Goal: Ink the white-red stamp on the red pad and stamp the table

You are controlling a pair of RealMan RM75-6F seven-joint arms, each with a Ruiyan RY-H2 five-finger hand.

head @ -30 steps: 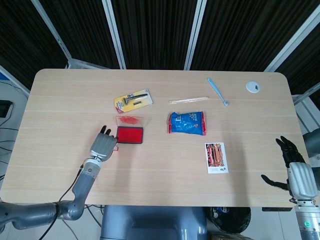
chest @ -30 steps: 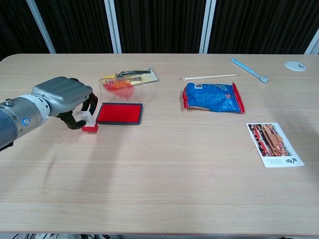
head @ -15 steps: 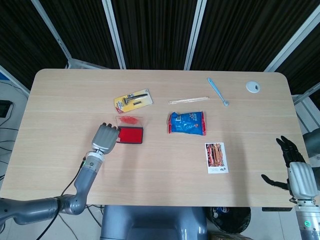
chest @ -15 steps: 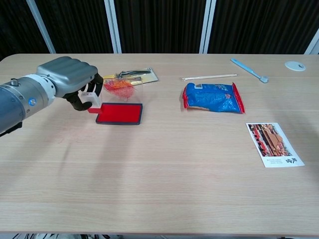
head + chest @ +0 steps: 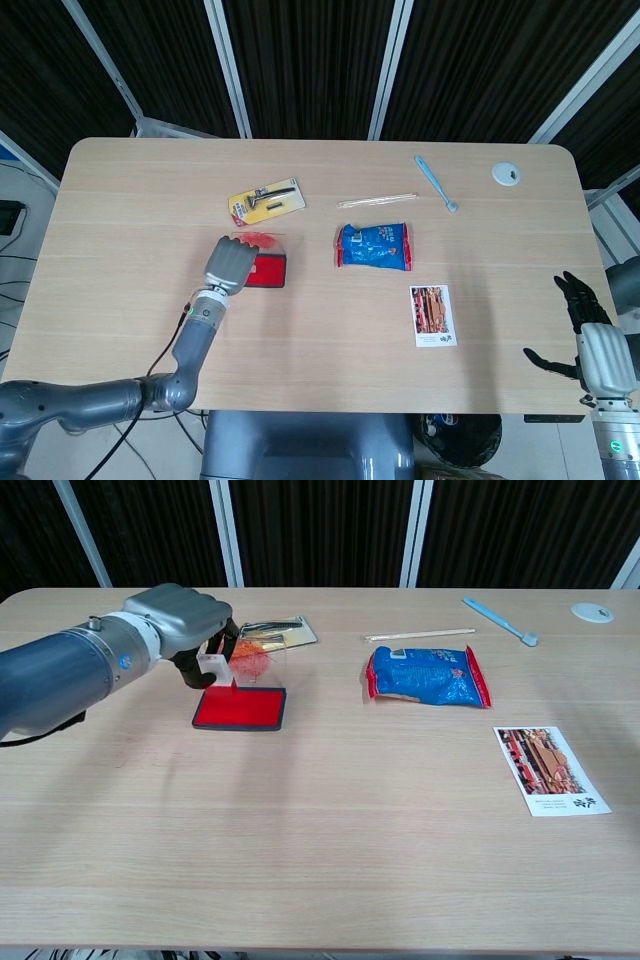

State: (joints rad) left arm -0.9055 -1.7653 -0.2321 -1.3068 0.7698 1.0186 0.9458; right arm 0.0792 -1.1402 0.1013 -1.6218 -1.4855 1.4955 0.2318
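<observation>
A: Head view. Left hand point(image 5: 232, 266) covers the near-left part of the red pad point(image 5: 268, 271); stamp hidden beneath. Right hand point(image 5: 588, 340) idle off the table point(image 5: 330, 360) edge, fingers spread, holding nothing.

B: Chest view. Left hand point(image 5: 180, 620) curls its fingers around the stamp point(image 5: 216, 667), held above the pad's point(image 5: 240, 708) left end.

A: Risk?

B: Coming down off-centre, it may catch the pad's rim and ink unevenly.

From above, the left hand point(image 5: 232, 266) covers the stamp point(image 5: 214, 669) and the pad's point(image 5: 268, 270) left end beneath it.
</observation>
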